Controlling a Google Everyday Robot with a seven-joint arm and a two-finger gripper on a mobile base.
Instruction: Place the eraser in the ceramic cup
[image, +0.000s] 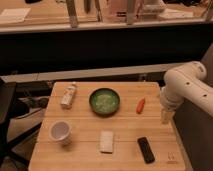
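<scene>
The eraser (106, 141) is a white rectangular block lying flat on the wooden table (85, 160), near the front middle. The ceramic cup (60, 132) is white, stands upright at the front left, and looks empty. My gripper (166, 118) hangs from the white arm (186, 86) over the table's right edge, well to the right of the eraser and far from the cup. It holds nothing that I can see.
A dark green bowl (104, 101) sits at the table's centre back. A white bottle (68, 95) lies at the back left. A small red-orange object (141, 105) lies right of the bowl. A black device (146, 149) lies at the front right.
</scene>
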